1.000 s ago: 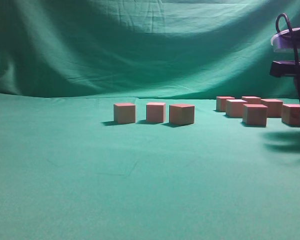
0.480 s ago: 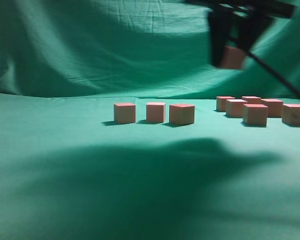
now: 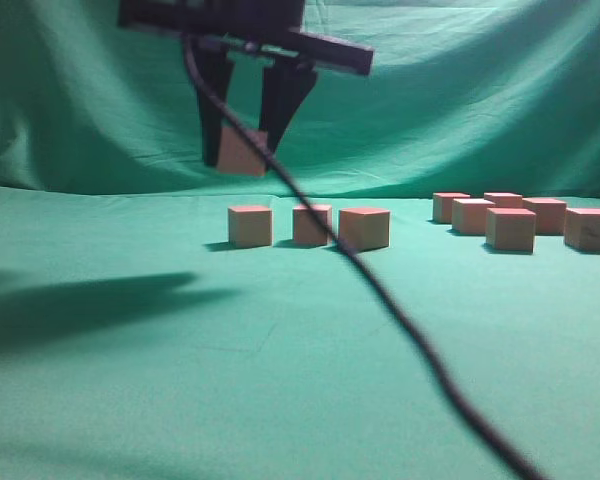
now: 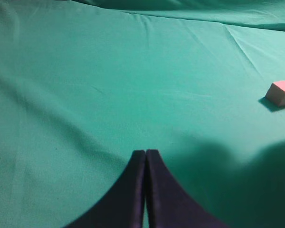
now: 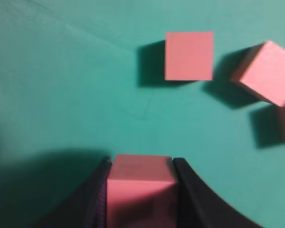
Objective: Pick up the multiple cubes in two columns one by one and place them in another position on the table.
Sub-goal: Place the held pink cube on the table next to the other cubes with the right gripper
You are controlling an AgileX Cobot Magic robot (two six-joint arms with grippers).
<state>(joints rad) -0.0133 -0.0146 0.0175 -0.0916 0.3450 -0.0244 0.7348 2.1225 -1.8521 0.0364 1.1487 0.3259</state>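
Note:
My right gripper (image 3: 242, 165) has reached across to the left and hangs in the air, shut on one cube (image 3: 242, 153) above the left end of a row of three cubes (image 3: 311, 224) on the table (image 3: 280, 380). In the right wrist view the held cube (image 5: 140, 185) sits between the fingers (image 5: 141, 161), with three cubes (image 5: 189, 55) on the cloth below. Several more cubes (image 3: 509, 229) stand grouped at the right. My left gripper (image 4: 146, 153) is shut and empty over bare cloth, with one cube (image 4: 280, 92) far to its right.
A black cable (image 3: 400, 300) runs from the right arm slantwise down to the bottom right, across the row of cubes. The arm's shadow (image 3: 80, 300) lies on the cloth at the left. A green backdrop (image 3: 430, 100) hangs behind.
The right gripper has lifted a cube from the right group and carried it leftward through the air, now above the left end of the three-cube row. The cubes on the table have not moved.

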